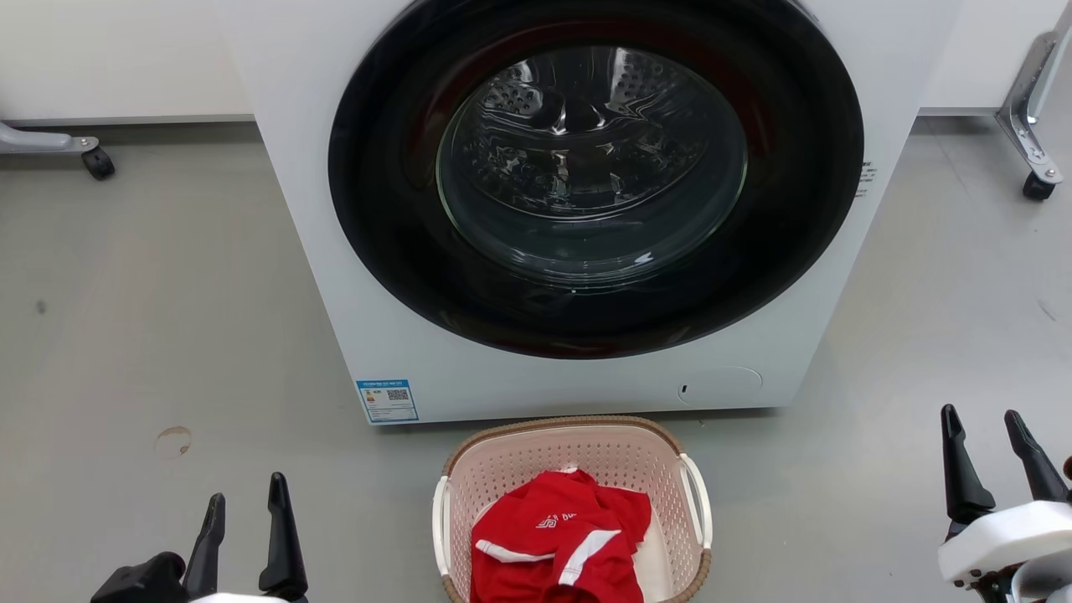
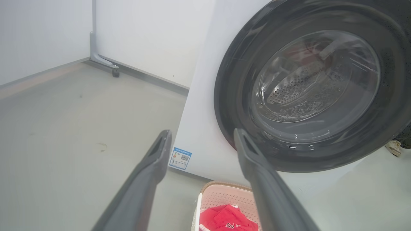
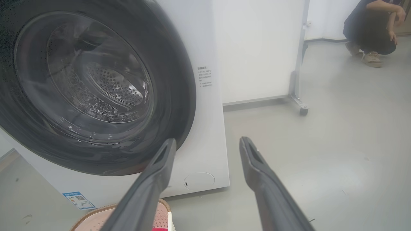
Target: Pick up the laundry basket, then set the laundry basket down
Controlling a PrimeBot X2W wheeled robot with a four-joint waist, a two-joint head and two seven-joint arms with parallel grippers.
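The left end effector (image 1: 246, 489) and the right end effector (image 1: 981, 414) hang above the floor (image 1: 167, 293), fingers spread and empty, well apart on either side of the laundry basket (image 1: 569, 425). The basket stands on the floor between them and holds a red garment (image 1: 561, 536). Its far rim is just before the base of the white washing machine (image 1: 536, 385).

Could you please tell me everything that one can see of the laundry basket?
The laundry basket is pale pink perforated plastic, a rounded rectangle with a brown woven-look rim and white side handles. It stands upright on the grey floor, just in front of the washing machine. Its near end is cut off by the head view's edge. A red garment with white trim lies inside.
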